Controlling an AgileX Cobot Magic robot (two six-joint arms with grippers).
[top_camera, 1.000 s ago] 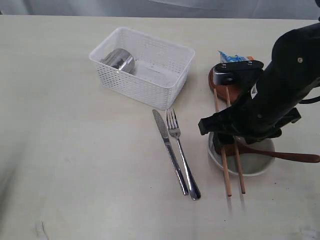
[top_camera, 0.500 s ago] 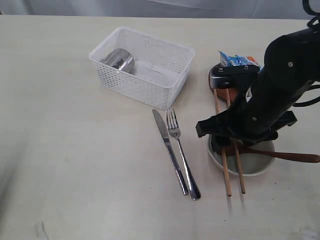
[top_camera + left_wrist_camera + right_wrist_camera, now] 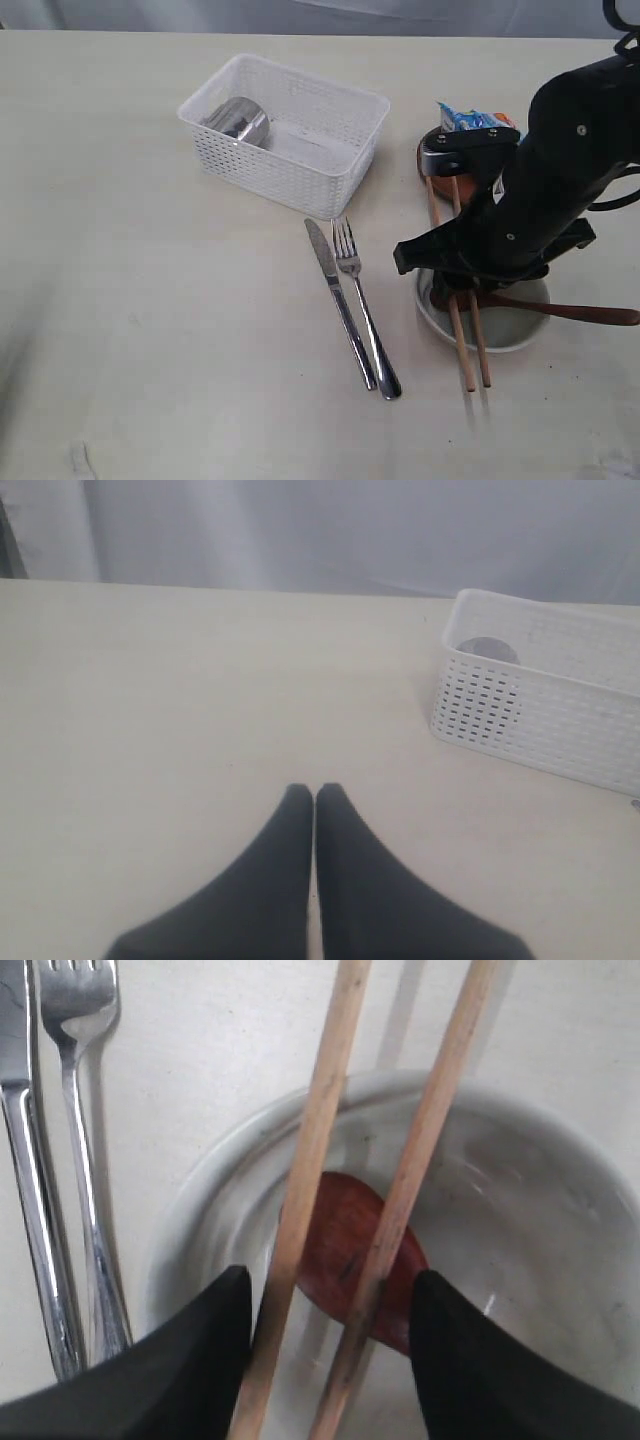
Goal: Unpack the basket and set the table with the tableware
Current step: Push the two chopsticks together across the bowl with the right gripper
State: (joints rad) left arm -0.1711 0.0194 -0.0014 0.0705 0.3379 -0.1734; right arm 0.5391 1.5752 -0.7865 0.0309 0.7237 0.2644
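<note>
**Matte black, sparsely marked**

The right arm (image 3: 575, 150) is matte black, with bulky, rounded casings and small pale screw heads. Up the arm from the right hand (image 3: 335, 1360) sit a silver-grey block (image 3: 445, 157) and a small white label (image 3: 508, 181) (print too small to read). A thin black cable (image 3: 622, 199) trails further back. The left hand (image 3: 315, 820) has plain black, wedge-shaped fingers (image 3: 360, 890).

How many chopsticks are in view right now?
2. Both lie side by side across the bowl, between the right gripper's fingers: one chopstick nearer the fork, the other chopstick beside it.
</note>
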